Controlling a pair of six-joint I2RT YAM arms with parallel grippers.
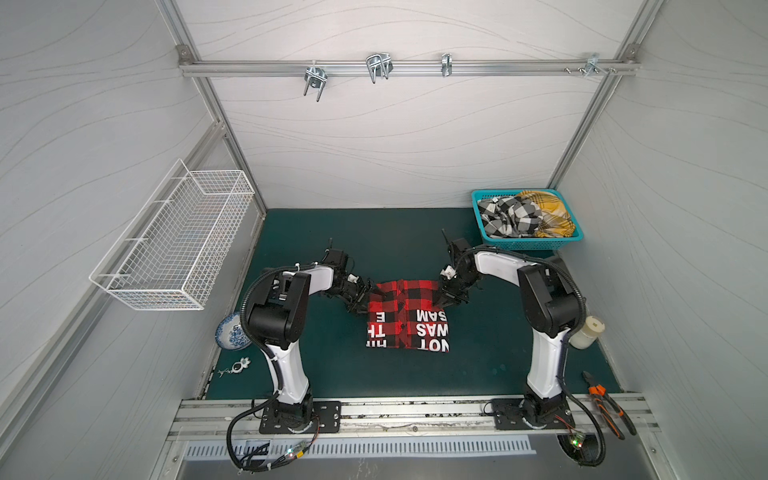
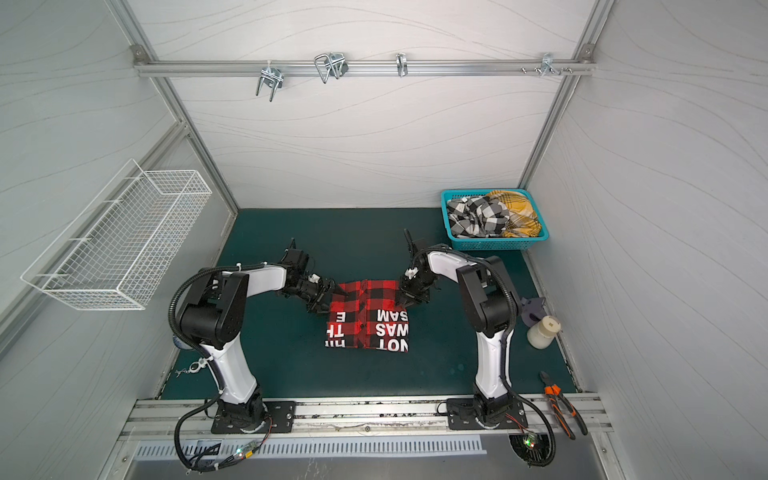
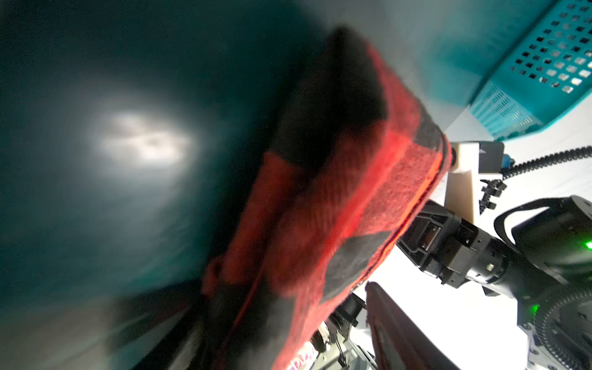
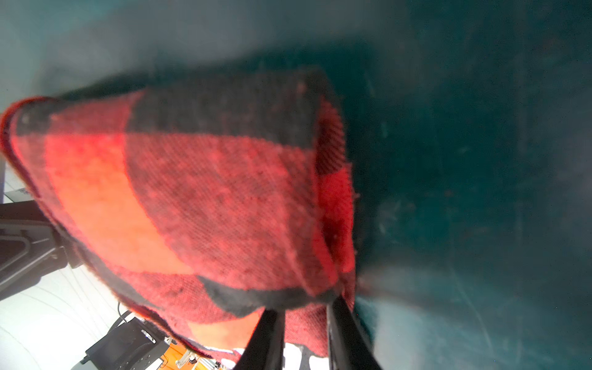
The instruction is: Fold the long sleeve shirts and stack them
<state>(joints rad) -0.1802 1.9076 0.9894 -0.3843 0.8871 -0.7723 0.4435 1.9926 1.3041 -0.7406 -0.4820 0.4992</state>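
**Red-and-black shirt** [image 1: 409, 320], a partly folded block with its white lettering upward, lay on the counter [image 1: 316, 365] directly between my left tool [image 1: 365, 300] and my right tool [image 1: 445, 298]. Each tool met one corner of the edge farthest from my arm bases. That edge therefore ran straight from tool to tool, and the rest of the cloth stretched away from both toward my bases. My right tool was closed on the cloth: in the right wrist view its fingers [image 4: 267, 339] pinched a raised fold. My left tool stood wide with cloth between its jaws, and I could not tell whether it gripped or merely straddled the corner. Neither arm was nearer. I judged that the coming move, carrying this edge over toward the opposite one, turned on both corners travelling together, square to the line joining the tools. Well beyond my right tool, the black-and-white shirt [image 1: 509, 218] and the yellow shirt [image 1: 548, 212] lay crumpled in the teal basket [image 1: 523, 244], not yet folded.
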